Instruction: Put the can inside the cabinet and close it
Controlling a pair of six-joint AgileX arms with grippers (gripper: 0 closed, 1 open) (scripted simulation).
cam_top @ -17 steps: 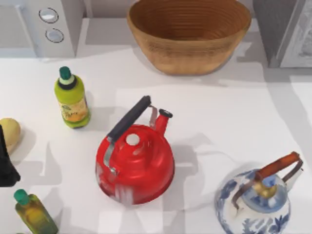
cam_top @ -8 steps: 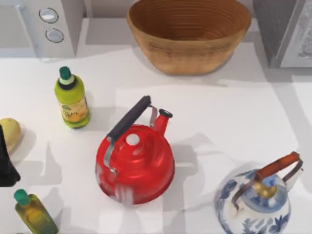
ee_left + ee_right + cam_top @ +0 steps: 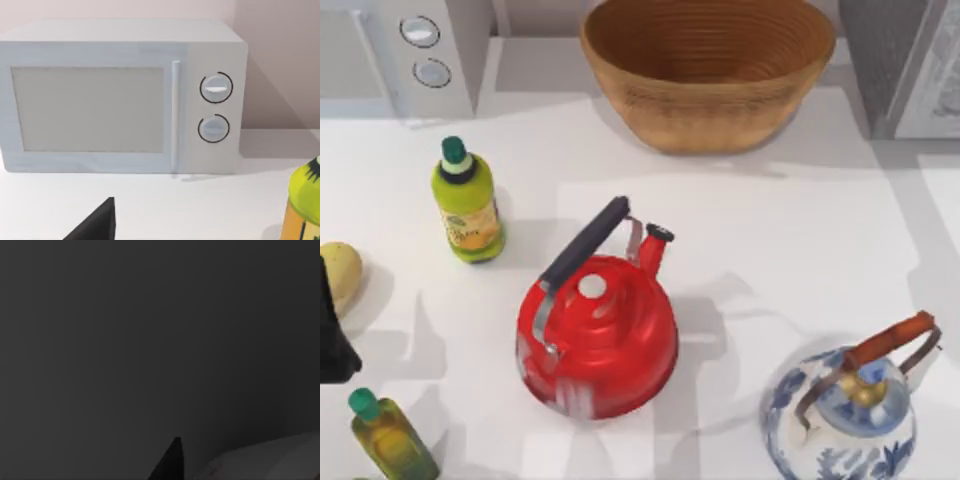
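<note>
The cabinet (image 3: 910, 60) stands at the table's (image 3: 800, 220) far right corner, a grey box with a pale framed door panel angled along its right side, only partly in frame. I cannot tell where the can is; the right wrist view is dark, so it may be looking into the cabinet, though that is a guess.

Whether the right gripper is spread or pinching anything cannot be told. The left arm (image 3: 332, 330) sits as a dark shape at the table's left edge, apparently parked out of the way; its gripper's state cannot be told either.

Across the table are a wicker basket (image 3: 708, 70) at the back, a red kettle (image 3: 598, 335) in the middle, a blue-and-white teapot (image 3: 845, 420) at front right, two green-capped bottles (image 3: 467, 203) on the left, and a white microwave (image 3: 120, 95) at back left.
</note>
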